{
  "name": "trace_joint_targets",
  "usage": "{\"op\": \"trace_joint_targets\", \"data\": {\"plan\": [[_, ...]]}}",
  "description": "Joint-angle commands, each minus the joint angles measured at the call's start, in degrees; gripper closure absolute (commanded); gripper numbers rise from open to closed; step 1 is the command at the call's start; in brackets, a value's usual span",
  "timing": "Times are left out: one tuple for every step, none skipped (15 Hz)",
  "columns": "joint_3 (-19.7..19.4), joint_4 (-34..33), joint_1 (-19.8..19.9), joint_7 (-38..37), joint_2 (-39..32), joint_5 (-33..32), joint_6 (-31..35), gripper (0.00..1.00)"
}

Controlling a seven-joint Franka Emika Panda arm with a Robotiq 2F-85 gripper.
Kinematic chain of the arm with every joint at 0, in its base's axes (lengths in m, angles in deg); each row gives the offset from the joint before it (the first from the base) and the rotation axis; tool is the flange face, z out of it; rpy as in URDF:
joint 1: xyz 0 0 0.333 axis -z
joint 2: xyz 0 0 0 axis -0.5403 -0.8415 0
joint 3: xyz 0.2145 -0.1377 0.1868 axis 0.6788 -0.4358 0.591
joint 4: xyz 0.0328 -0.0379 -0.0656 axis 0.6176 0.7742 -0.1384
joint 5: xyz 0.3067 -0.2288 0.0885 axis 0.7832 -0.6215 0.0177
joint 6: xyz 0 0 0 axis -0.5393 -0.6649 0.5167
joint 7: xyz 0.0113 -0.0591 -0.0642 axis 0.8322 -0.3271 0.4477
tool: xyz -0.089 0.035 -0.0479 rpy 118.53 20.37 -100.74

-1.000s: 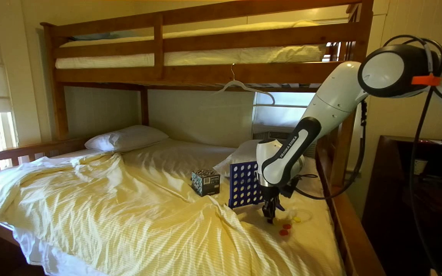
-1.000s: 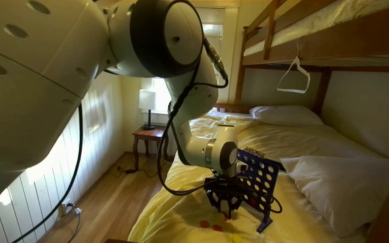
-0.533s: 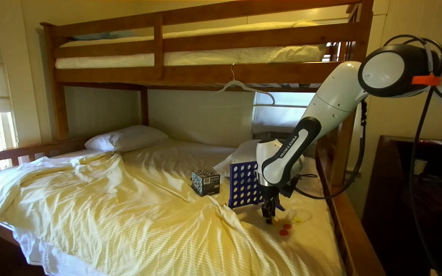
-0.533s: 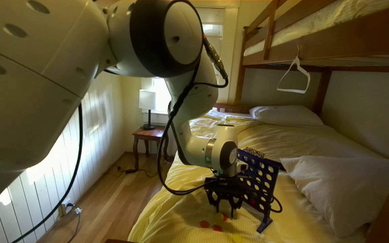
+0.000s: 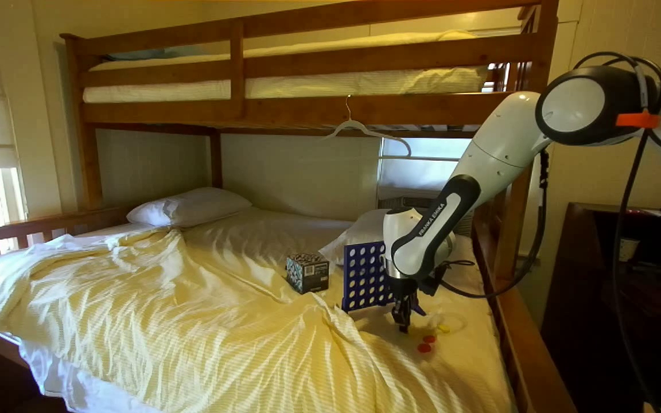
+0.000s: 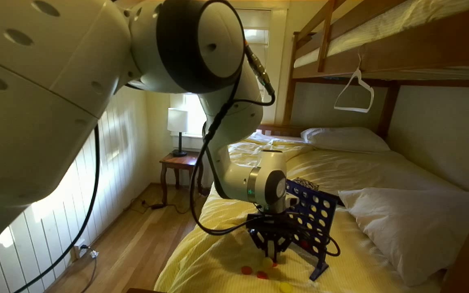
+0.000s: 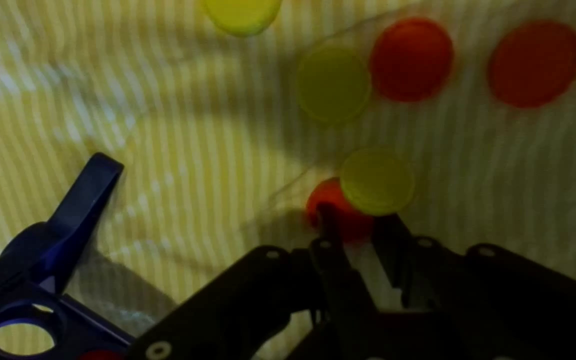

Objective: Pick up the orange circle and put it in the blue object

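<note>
I'd call this the grasp: the tool [image 7: 358, 214] has its jaws narrowly parted at 1 orange circle [image 7: 353, 221], overlapped by 1 yellow disc [image 7: 379, 181]; whether it grips, I can't tell. Next should be a clean pinch, then the blue grid [image 5: 366, 276].

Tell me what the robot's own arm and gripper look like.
The rounded white arm has black joint sections, white FRANKA EMIKA lettering, black cables and an orange strap. The black hinged gripper has slim, dark fingers.

I see a dark blue grid [image 5: 368, 277], orange-red circles [image 7: 412, 59], yellow circles [image 7: 378, 181], a black end effector [image 7: 357, 215], yellow-and-white stripy cloth [image 7: 193, 150].
</note>
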Motion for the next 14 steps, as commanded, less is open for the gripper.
{"op": "trace_joint_targets", "data": {"plan": [[-0.1,0.2,-0.1,0.3,0.4,-0.3,0.1,0.88],[-0.1,0.1,-0.2,0.3,0.3,-0.3,0.0,0.98],[-0.2,0.1,-0.2,0.2,0.3,-0.3,0.0,0.9],[-0.2,0.1,-0.3,0.2,0.3,-0.4,0.1,0.78],[-0.2,0.2,-0.2,0.2,0.4,-0.3,0.2,0.73],[-0.2,0.2,-0.2,0.2,0.4,-0.3,0.2,0.78],[-0.2,0.2,-0.2,0.2,0.4,-0.4,0.2,0.89],[-0.2,0.2,-0.2,0.3,0.3,-0.3,0.2,0.94],[-0.1,0.3,-0.1,0.4,0.4,-0.2,0.3,0.96],[0.0,0.4,0.2,0.6,0.6,0.0,0.4,1.0],[0.0,0.5,0.2,0.6,0.7,0.0,0.5,1.0],[0.0,0.5,0.2,0.7,0.7,0.0,0.5,0.99],[0.0,0.4,0.2,0.6,0.6,-0.1,0.4,0.99],[0.0,0.4,0.2,0.7,0.6,0.0,0.4,0.99]]}}
